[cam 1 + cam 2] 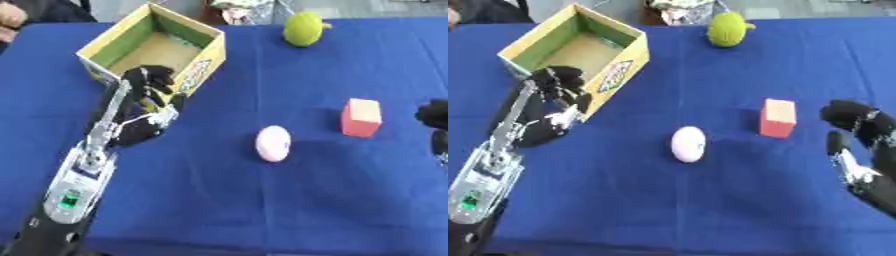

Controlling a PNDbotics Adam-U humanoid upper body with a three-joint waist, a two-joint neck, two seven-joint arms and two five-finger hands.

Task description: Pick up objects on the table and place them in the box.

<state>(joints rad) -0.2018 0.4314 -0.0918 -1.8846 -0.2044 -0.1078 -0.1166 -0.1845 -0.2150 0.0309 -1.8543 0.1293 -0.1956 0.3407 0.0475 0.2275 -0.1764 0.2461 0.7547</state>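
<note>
Nearest, at the lower left of the frame, the left arm runs up from the bottom edge over the blue table [262, 210], and the left hand [147, 102] sits at the near corner of the box [203, 60], its fingers curled in the air in front of the box's outer wall; whether they hold anything cannot be told, and nothing shows between them. At the right edge of the frame, the right hand [866, 150] is held up with fingers raised and bent only slightly, spread apart and holding nothing. Just below centre lies a pale pink ball [273, 143] on the cloth, apart from both hands. A little further back and to its right stands a red-orange block [360, 117], near the right hand but not touching it. Further back, in the upper left, the box stands open, its tan floor bare where it shows. Furthest, at the top centre-right, a yellow-green rounded object [304, 29] sits near the table's far edge
</note>
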